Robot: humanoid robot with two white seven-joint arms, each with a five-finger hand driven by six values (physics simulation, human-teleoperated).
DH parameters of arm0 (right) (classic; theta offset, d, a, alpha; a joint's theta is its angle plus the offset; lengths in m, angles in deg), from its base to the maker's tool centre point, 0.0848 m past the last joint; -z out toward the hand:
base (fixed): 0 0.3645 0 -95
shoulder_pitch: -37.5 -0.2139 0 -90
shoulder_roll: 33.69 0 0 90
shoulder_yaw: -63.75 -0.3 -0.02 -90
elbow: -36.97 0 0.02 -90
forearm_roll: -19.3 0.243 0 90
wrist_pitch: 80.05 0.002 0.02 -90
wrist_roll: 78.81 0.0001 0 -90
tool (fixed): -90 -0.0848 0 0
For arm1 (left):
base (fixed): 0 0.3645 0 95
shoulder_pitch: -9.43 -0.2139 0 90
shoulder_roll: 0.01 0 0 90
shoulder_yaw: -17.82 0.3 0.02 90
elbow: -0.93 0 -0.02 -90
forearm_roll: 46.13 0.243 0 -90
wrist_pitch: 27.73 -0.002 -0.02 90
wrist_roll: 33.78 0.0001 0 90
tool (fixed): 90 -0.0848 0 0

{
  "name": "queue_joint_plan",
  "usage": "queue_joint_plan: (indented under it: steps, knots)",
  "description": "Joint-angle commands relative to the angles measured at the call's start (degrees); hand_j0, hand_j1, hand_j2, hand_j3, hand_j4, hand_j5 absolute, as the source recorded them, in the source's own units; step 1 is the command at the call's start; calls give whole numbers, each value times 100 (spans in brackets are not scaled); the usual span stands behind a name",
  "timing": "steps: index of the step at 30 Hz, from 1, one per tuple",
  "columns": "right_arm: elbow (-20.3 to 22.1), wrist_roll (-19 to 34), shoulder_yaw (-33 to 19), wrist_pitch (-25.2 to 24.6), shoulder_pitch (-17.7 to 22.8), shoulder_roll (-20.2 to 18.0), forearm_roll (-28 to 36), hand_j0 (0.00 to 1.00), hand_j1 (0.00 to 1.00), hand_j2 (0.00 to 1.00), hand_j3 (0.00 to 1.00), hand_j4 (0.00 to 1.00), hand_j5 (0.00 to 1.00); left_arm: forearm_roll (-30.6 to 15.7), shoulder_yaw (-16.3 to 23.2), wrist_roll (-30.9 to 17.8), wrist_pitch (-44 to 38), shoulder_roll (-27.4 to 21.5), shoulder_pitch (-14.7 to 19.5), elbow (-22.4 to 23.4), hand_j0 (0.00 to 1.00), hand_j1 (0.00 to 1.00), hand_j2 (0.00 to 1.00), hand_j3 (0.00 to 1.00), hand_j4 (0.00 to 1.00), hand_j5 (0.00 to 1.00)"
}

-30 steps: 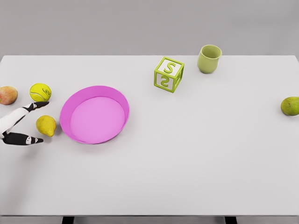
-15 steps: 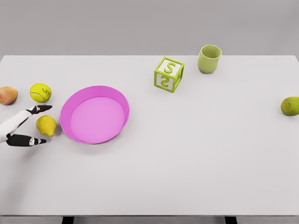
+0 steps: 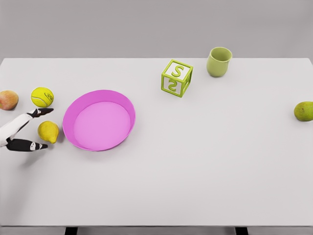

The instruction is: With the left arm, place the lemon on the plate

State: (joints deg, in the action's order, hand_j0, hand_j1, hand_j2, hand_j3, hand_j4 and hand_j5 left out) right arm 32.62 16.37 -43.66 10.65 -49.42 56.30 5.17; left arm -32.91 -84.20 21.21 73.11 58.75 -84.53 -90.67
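Note:
A yellow lemon (image 3: 48,131) lies on the white table just left of the pink plate (image 3: 99,120). My left hand (image 3: 43,129) comes in from the left edge and is open. One dark fingertip sits above the lemon and the other below and to its left, so the fingers (image 3: 30,146) bracket the lemon without closing on it. Nothing lies in the plate. My right arm does not appear.
A tennis ball (image 3: 42,97) and a reddish apple (image 3: 8,100) lie just beyond the hand. A green letter block (image 3: 176,78) and a green cup (image 3: 218,61) stand at the back. A green-yellow mango (image 3: 304,111) sits at the right edge.
The hand shifted slightly; the upper fingertip dipped, then returned near the tennis ball. The lemon has stayed in place.

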Motion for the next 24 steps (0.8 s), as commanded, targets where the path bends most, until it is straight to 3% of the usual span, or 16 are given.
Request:
queue_joint_plan:
  steps: [1,10,24]
  knots:
    - [-5,1,1,0,0,1,-2,100,100,100,100,100,100,-4,25,2,-3,-4,0,54,93,93,93,93,93,93]
    - [-5,1,1,0,0,1,-1,100,100,100,100,100,100,67,95,2,6,-4,141,300,93,93,93,93,93,93]
    - [-5,1,1,0,0,1,-2,100,100,100,100,100,100,67,113,2,-12,75,141,309,91,91,91,91,91,91]
